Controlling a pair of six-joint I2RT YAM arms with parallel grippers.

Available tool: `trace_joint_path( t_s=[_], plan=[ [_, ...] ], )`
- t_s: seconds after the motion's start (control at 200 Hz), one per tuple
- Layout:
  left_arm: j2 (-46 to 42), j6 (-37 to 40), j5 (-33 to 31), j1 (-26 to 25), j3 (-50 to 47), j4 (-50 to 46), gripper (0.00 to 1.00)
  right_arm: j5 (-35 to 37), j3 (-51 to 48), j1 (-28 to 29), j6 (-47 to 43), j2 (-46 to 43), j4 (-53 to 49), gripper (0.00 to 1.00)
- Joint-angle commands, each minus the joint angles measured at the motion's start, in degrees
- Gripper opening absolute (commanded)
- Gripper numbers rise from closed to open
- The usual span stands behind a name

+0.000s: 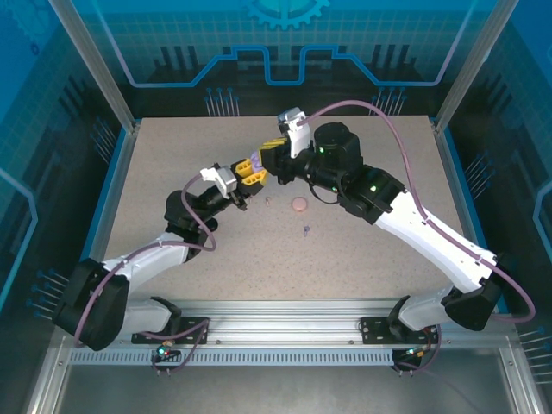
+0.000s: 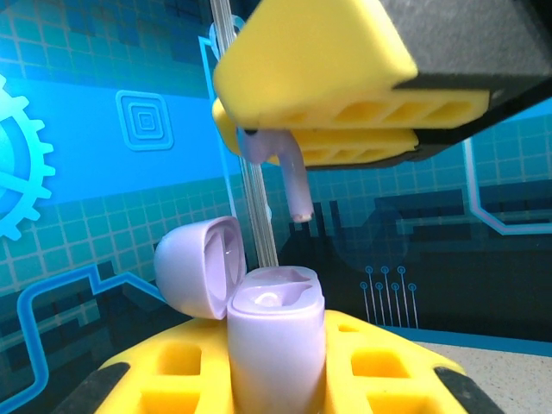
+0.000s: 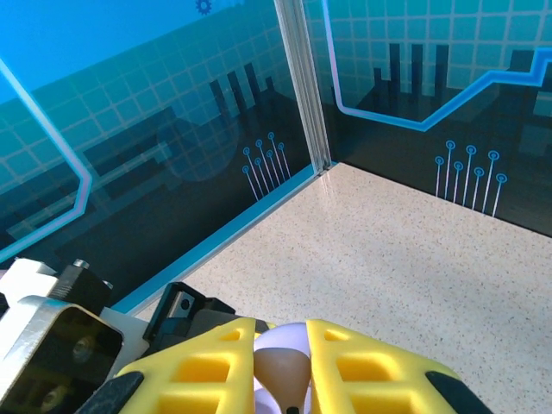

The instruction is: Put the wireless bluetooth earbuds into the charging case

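The left jaws are clamping the open purple case (image 2: pixel 274 345) upright, lid swung back, so its sockets are facing up. The right jaws are pinching a purple earbud (image 2: pixel 291 177) stem-down just above it, lining up for insertion.

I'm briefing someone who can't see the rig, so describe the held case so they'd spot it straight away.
Over the middle of the table, find the left gripper, next to the right gripper and its earbud. The case stands upright between its yellow fingers. It is lilac with its lid hinged open, and it is held, unlike the pink round case lying on the table.
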Motion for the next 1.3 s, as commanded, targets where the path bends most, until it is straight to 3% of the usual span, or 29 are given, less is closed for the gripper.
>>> trace_joint_path(
  t_s=[0.0,1.296],
  plan=[
    [0.77,-0.42,1.59,-0.39,1.85,3.59,0.0,-0.46,-0.55,1.06,-1.0,-1.1,2.7,0.18],
    [0.18,-2.43,2.32,-0.39,2.39,4.36,0.0,1.85,-1.57,1.43,-1.33,1.29,1.23,0.14]
  ],
)
